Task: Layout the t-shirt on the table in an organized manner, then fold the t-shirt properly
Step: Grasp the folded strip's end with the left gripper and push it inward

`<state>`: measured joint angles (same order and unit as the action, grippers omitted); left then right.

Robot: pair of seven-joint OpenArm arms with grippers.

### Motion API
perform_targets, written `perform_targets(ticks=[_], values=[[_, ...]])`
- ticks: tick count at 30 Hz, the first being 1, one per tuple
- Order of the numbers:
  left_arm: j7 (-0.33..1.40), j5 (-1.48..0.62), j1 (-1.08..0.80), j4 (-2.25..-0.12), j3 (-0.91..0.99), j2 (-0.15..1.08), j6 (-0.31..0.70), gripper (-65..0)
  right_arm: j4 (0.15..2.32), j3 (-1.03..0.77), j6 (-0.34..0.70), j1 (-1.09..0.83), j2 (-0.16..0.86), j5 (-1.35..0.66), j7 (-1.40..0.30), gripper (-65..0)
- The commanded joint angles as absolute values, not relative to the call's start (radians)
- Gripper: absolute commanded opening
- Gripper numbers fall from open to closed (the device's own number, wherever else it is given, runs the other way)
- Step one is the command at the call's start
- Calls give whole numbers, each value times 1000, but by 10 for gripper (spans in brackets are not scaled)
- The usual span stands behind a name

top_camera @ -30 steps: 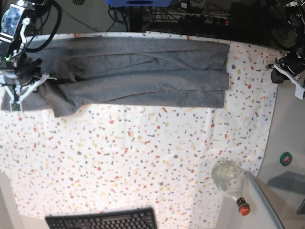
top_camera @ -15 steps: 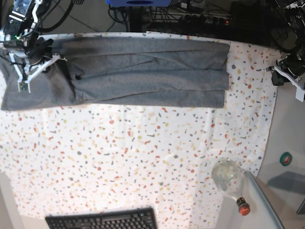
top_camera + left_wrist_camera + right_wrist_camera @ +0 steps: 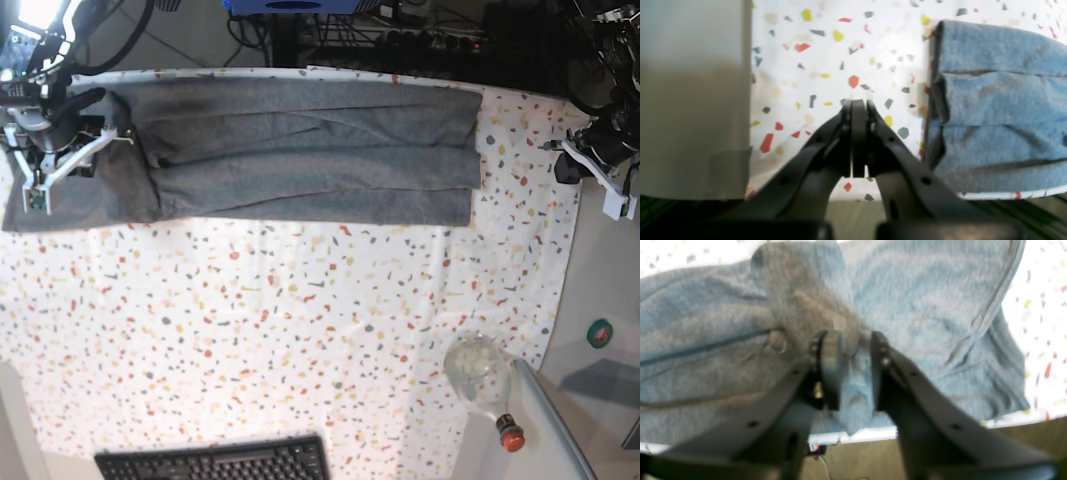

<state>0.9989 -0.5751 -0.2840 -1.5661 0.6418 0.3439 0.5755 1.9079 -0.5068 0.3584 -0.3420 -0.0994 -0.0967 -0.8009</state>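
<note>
The grey t-shirt (image 3: 300,150) lies folded into a long band along the far side of the speckled table (image 3: 300,330). My right gripper (image 3: 55,165) is low over the band's left end. In the right wrist view this gripper (image 3: 855,336) is open a little, and the t-shirt (image 3: 923,306) lies below its empty jaws. My left gripper (image 3: 575,160) hovers near the table's right edge, apart from the shirt's right end. In the left wrist view it (image 3: 858,103) is shut on nothing above the table (image 3: 840,50), with the t-shirt (image 3: 1000,100) to its right.
A clear bottle (image 3: 480,375) with a red cap lies at the front right corner. A black keyboard (image 3: 215,462) sits at the front edge. A plain pale surface (image 3: 605,270) adjoins the table on the right. Cables and dark equipment (image 3: 400,40) run behind the far edge.
My right gripper rose and shifted a little over the shirt's left end, which now lies flatter. Its jaws have parted. The left arm shifted slightly.
</note>
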Motion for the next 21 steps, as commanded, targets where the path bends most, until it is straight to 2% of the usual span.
perform_targets(ticks=[1, 7, 11, 14, 16, 21], values=[[986, -595, -278, -1587, 598, 355, 581, -650, 1900, -504, 363, -309, -94, -108, -753, -636], [984, -587, -234, -1593, 403, 232, 581, -650, 1728, -509, 361, -174, -94, -102, -763, -650], [981, -561, -203, -1543, 294, 196, 576, -650, 1618, -515, 354, -160, -77, -102, -760, -650], [911, -473, -182, -1465, 243, 165, 576, -650, 1566, -515, 352, -162, -62, -102, -760, -650], [874, -446, -182, -1448, 234, 160, 576, -650, 1580, -515, 352, -166, -61, -102, -760, -650], [889, -479, -213, -1586, 257, 166, 576, -650, 1761, -615, 352, -188, -59, -102, -763, -650]])
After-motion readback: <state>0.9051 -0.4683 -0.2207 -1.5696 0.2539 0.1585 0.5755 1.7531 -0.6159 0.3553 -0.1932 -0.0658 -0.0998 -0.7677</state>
